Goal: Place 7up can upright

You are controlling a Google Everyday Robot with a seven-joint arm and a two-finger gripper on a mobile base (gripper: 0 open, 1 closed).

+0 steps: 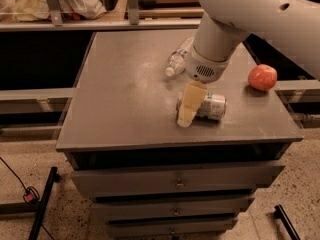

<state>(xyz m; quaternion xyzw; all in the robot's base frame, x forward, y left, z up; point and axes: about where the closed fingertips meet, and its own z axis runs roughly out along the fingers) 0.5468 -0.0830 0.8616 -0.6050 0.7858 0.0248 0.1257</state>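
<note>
The 7up can (212, 106), silvery-white with green print, lies on its side on the grey cabinet top (125, 94), towards the front right. My gripper (186, 115) hangs from the white arm (220, 39) and comes down over the can's left end, still above the cabinet top. I cannot tell whether it touches or holds the can. The can's left end is hidden behind the gripper.
A clear plastic water bottle (176, 61) with a white cap lies on its side behind the can, partly under the arm. A red-orange fruit (262, 77) sits near the right edge. The cabinet has drawers (175, 181) below. A shelf with clutter runs behind.
</note>
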